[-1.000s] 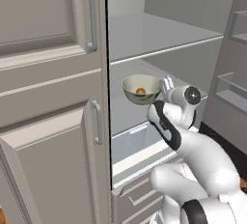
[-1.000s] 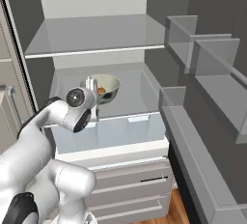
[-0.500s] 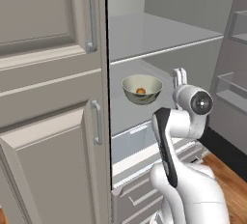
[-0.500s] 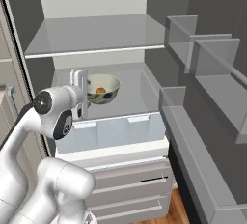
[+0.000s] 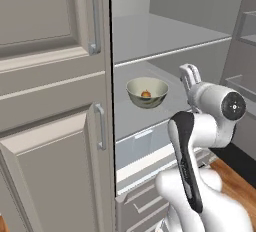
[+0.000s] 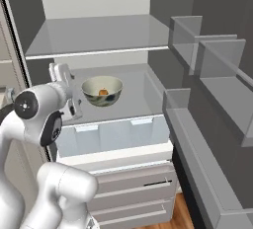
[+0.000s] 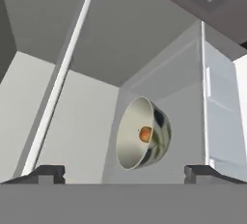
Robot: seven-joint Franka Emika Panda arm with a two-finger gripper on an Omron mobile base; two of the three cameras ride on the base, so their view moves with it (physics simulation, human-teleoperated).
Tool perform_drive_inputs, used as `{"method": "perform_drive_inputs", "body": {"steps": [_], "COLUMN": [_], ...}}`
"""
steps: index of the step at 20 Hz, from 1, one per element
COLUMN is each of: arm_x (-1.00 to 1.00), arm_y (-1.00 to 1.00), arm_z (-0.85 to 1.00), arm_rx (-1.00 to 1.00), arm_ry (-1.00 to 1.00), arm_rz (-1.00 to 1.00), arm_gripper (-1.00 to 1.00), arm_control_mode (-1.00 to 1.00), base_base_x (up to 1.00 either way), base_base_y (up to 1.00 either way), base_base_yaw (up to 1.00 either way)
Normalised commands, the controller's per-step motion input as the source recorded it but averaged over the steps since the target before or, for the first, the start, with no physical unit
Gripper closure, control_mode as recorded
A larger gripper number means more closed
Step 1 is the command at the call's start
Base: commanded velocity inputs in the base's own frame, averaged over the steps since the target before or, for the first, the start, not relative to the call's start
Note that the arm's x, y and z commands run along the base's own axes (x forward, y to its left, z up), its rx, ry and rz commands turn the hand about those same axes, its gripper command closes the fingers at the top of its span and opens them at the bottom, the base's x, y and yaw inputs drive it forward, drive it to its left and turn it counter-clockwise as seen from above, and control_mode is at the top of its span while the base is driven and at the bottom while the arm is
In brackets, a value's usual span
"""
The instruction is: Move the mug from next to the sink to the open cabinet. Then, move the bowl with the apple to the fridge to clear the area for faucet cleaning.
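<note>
The cream bowl stands upright on the middle shelf of the open fridge. The small red-orange apple lies inside it. My gripper hangs open and empty just in front of the shelf, a short way from the bowl and not touching it. In the rolled hand view the bowl appears on its side with the apple in it, ahead of the open gripper.
A glass shelf runs above the bowl, and clear drawers sit below it. The fridge's open door, with its bins, stands to the right. Panelled doors with bar handles close off the left side. A strip of wooden floor lies below.
My open gripper has drawn back from the bowl and the wrist has risen. The bowl with the apple stays in place on the shelf.
</note>
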Motion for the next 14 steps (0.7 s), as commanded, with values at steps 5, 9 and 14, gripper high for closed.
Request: {"method": "perform_drive_inputs", "body": {"steps": [5,9,14], "arm_x": [-0.64,-0.69,-0.43], "arm_y": [0.02,0.05,0.18], "arm_z": [0.31,0.08,-0.16], "arm_rx": [-0.17,-0.13,-0.15], "arm_ry": [0.27,0.36,0.30], "arm_rz": [0.44,0.42,0.14], "arm_gripper": [-1.00,-1.00,-1.00], "arm_control_mode": [-1.00,-1.00,1.00], "base_base_x": [0.00,0.00,-0.40], "base_base_y": [0.00,0.00,0.13], "base_base_yaw": [0.00,0.00,0.04]}}
